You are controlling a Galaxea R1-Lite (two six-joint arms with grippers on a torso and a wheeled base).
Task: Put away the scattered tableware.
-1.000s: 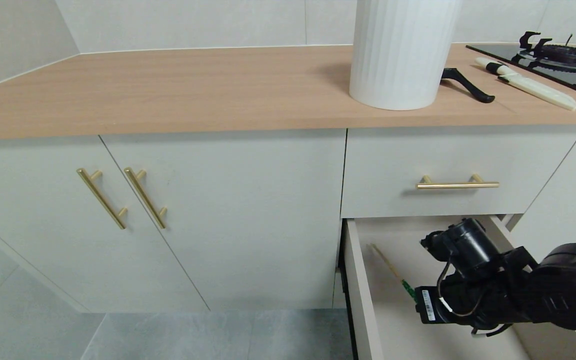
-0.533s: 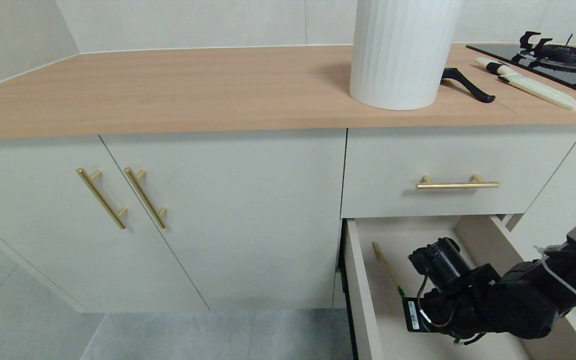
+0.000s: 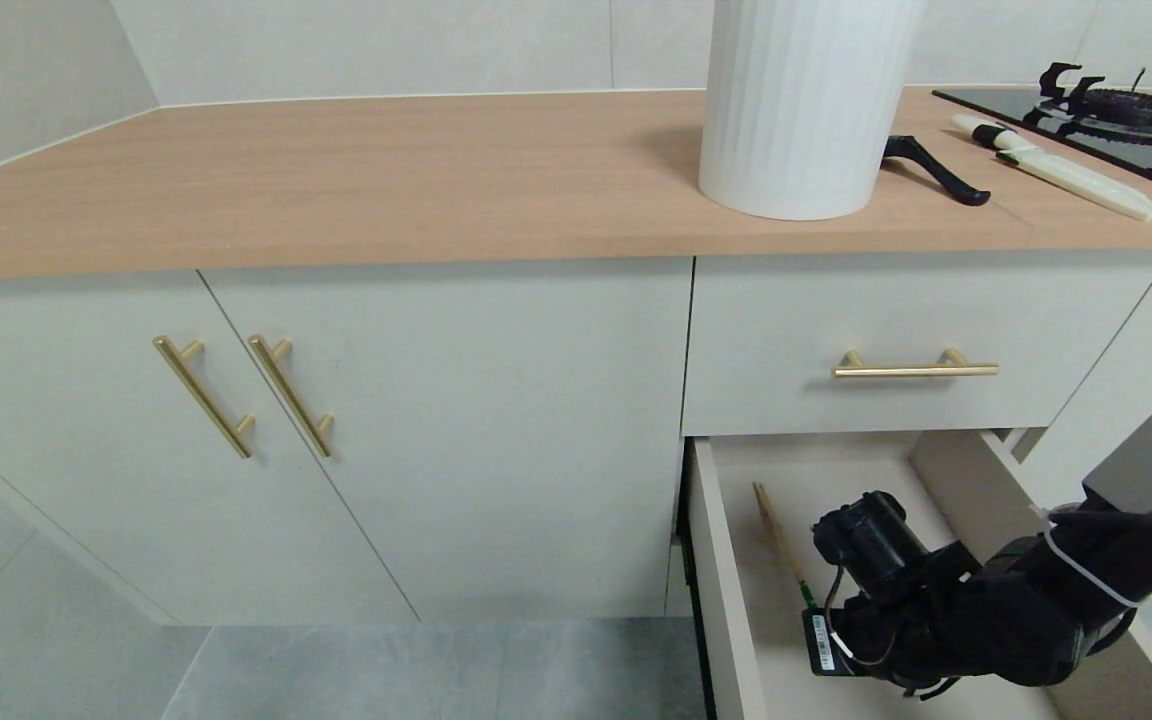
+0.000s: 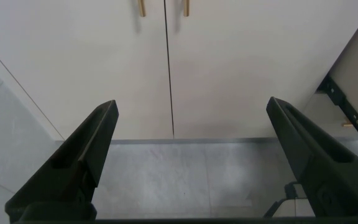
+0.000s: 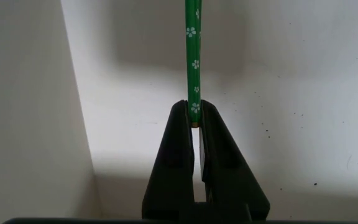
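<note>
Your right gripper (image 5: 194, 121) has its two black fingers (image 5: 179, 146) clamped on the end of a chopstick (image 5: 192, 56); only a thin slit is between them, and the stick comes straight out from the tips. This held part is green with small white flowers, thin and round; in the head view the other part is plain light wood. The chopstick lies inside the open lower drawer (image 3: 724, 590), close along its left wall; its long axis goes from the gripper toward the back of the drawer, with the wooden end farthest in. You cannot tell if that end touches the smooth pale drawer floor.

Your left gripper (image 4: 191, 109) has its fingers (image 4: 82, 158) spread wide apart and holds nothing; it hangs over the grey floor before the cabinet doors (image 4: 229, 62).

Above, on the wooden countertop (image 3: 336, 180), stands a white ribbed container (image 3: 801, 100); a pale knife (image 3: 1056, 168) lies to its right.
</note>
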